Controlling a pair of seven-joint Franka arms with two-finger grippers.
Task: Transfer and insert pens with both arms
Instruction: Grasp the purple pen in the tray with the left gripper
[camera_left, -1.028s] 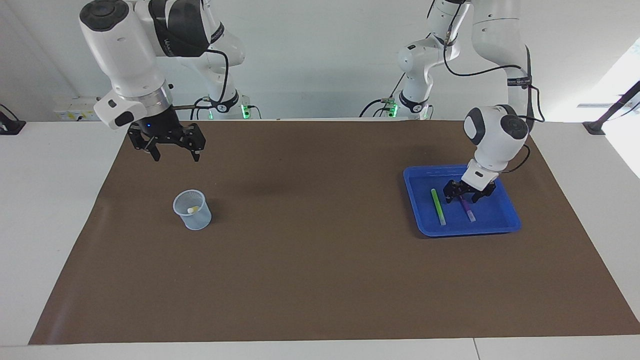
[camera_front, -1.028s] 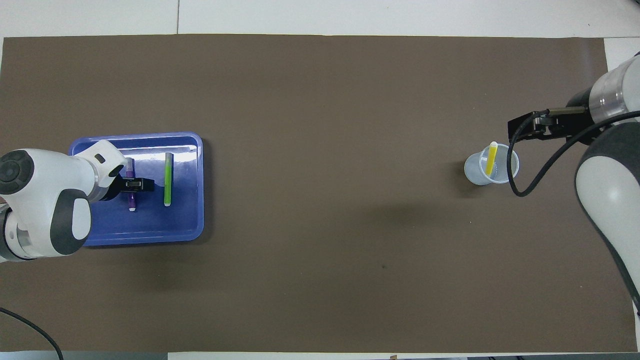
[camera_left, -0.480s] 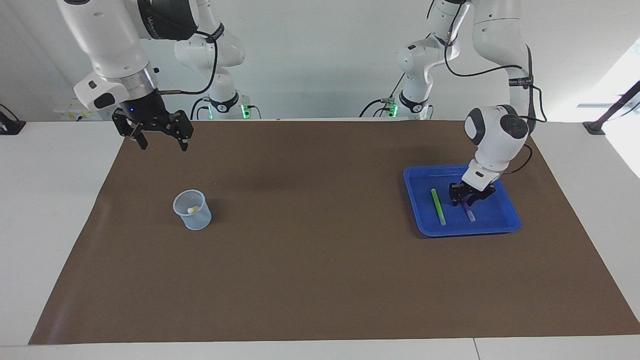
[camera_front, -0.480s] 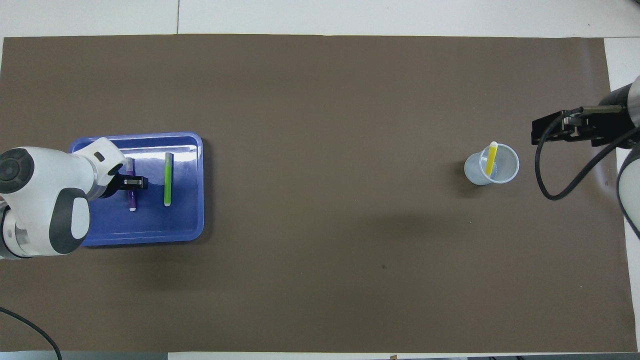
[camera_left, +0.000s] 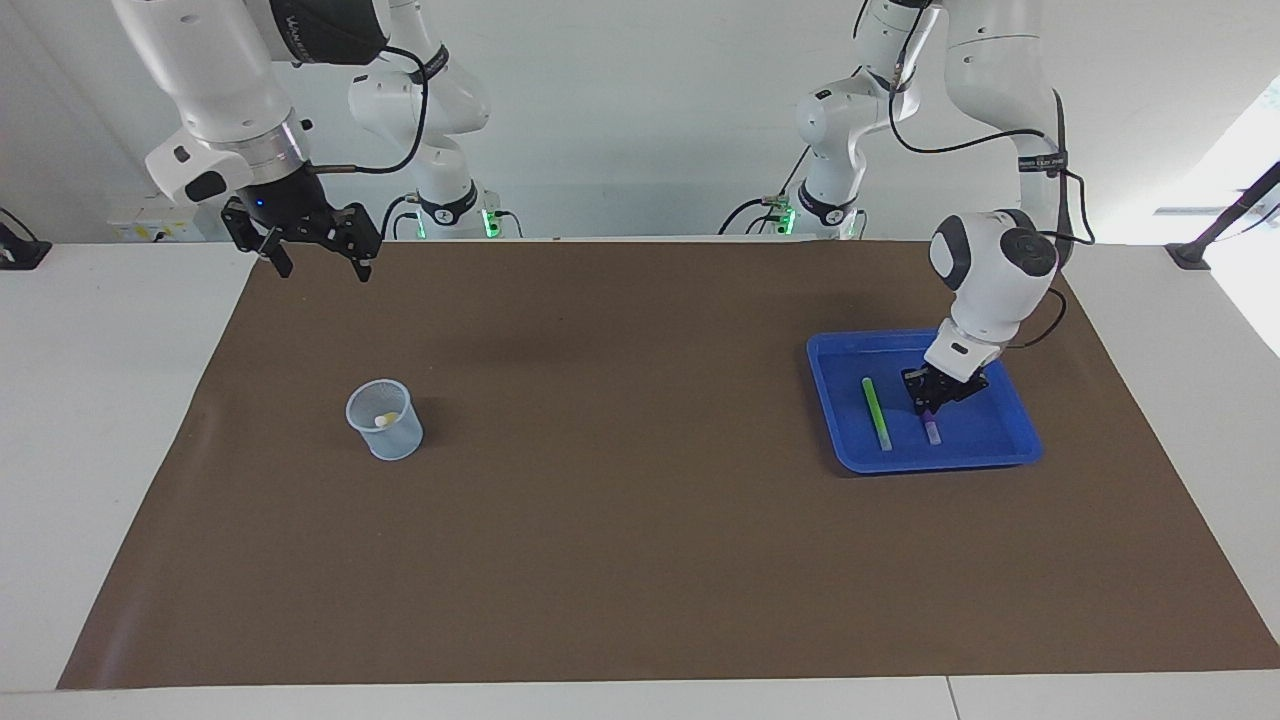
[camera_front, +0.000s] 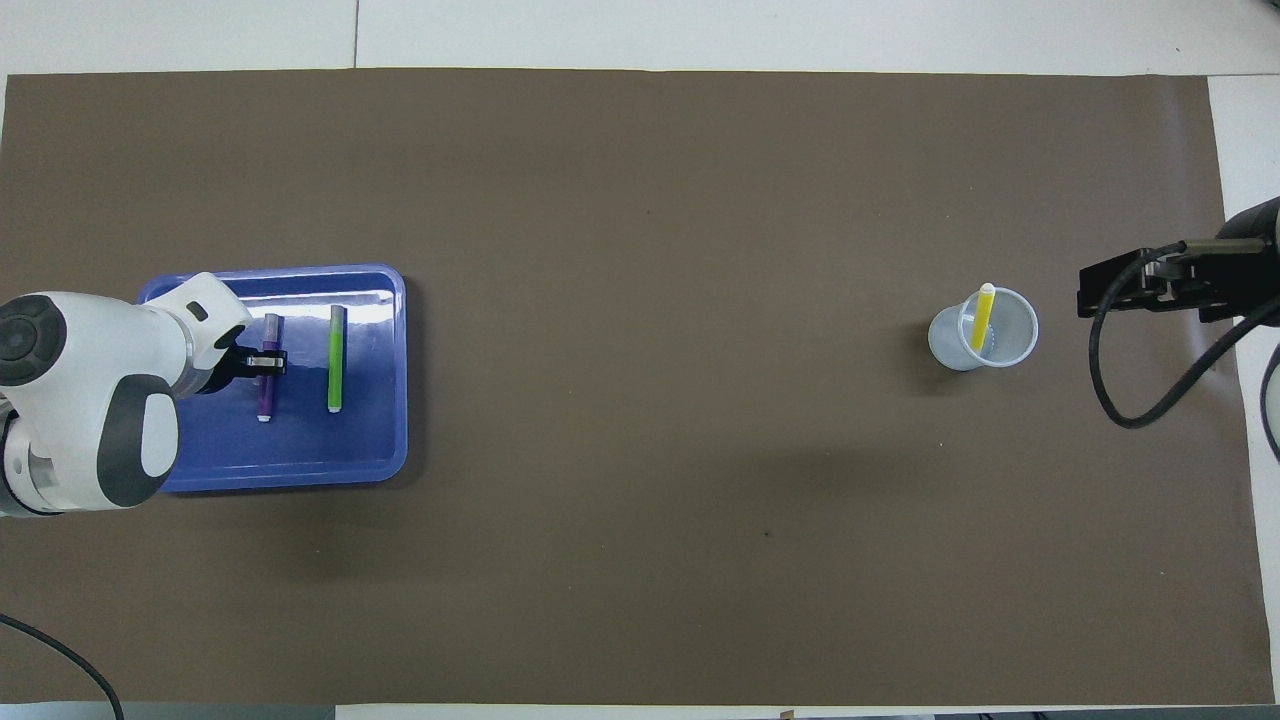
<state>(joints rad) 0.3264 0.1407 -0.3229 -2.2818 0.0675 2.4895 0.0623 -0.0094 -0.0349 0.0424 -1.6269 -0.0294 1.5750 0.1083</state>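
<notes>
Now: left gripper (camera_left: 929, 402) clamps purple pen (camera_left: 932, 428) in tray (camera_left: 1018, 443); right gripper (camera_left: 316, 264) open, waiting.

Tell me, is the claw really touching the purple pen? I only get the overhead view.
Observer: Yes. In the facing view the left claw is down inside the blue tray, shut on the purple pen.
Operator: Is the other claw close to the cup?
Observer: No. The right claw hangs open, high over a corner of the mat, well above the cup.
Operator: Anything else I'm missing?
Observer: The two arms' own bases, with green lights, stand at the robots' end.
</notes>
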